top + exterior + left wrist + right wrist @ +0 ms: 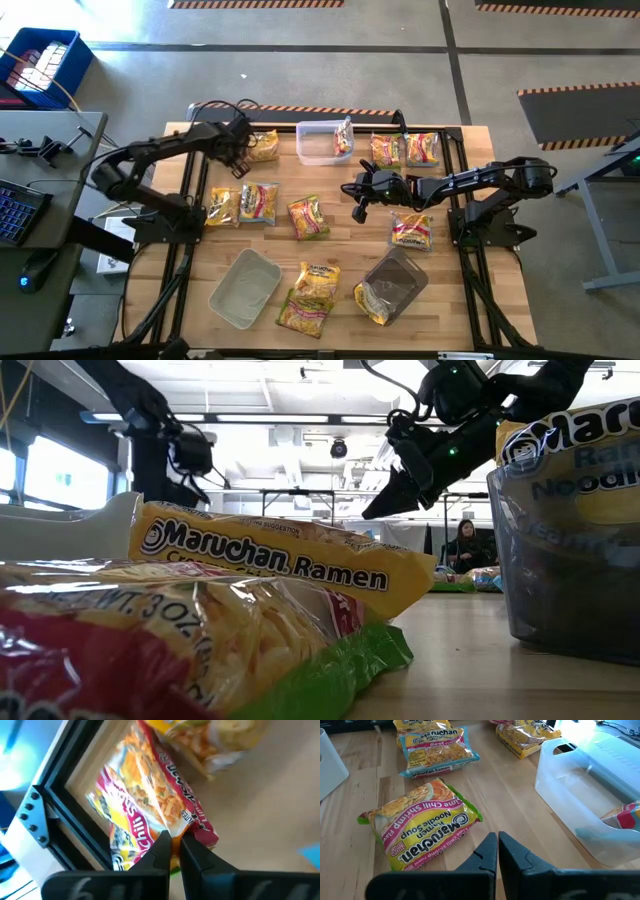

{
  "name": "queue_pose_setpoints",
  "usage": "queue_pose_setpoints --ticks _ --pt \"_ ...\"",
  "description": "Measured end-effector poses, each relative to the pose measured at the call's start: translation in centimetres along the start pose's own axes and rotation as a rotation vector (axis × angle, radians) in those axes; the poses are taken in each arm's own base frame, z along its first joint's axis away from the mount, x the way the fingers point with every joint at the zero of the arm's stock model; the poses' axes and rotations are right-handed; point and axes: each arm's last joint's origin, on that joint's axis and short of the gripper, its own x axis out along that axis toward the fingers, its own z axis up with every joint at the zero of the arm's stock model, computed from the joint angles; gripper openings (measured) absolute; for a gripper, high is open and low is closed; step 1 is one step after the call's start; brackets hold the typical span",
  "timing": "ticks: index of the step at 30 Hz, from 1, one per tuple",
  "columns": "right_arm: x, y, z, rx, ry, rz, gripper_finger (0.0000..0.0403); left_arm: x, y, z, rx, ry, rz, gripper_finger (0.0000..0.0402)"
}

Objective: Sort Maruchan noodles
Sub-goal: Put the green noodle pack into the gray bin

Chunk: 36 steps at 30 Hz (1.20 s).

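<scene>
Right wrist: right claw [497, 851] closed, empty.

Both arms are matte black with rounded joint housings. The right tool [497, 851] ends in two flat, tapered dark fingers; a small green light glows near its wrist.

You have eleven noodle packets [308, 217] on the table [470, 300], three clear tubs [318, 143], two of them each holding one of those packets, and two arms [150, 155] over the tabletop.
</scene>
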Motion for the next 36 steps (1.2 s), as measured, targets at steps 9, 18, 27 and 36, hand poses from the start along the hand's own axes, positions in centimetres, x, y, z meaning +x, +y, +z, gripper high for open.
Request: queue_pose_setpoints --ticks 9,18,27,36 --pt "0.0 0.1 0.0 0.012 0.0 0.007 0.0 -5.0 0.8 -1.4 -0.086 -0.193 -0.223 0.0001" --pt "-0.2 0.9 0.4 0.044 -0.042 0.067 0.0024 -8.5 0.8 -1.7 -0.137 -0.469 -0.559 0.0001" --pt "-0.4 2.5 2.7 -0.05 -0.149 0.108 0.0156 -11.0 -0.4 -0.4 -0.042 -0.724 -0.812 0.0" --pt "-0.6 2.5 10.8 -0.345 -0.119 0.068 0.0256 -12.6 -4.7 0.6 0.192 -0.822 -0.911 0.0"
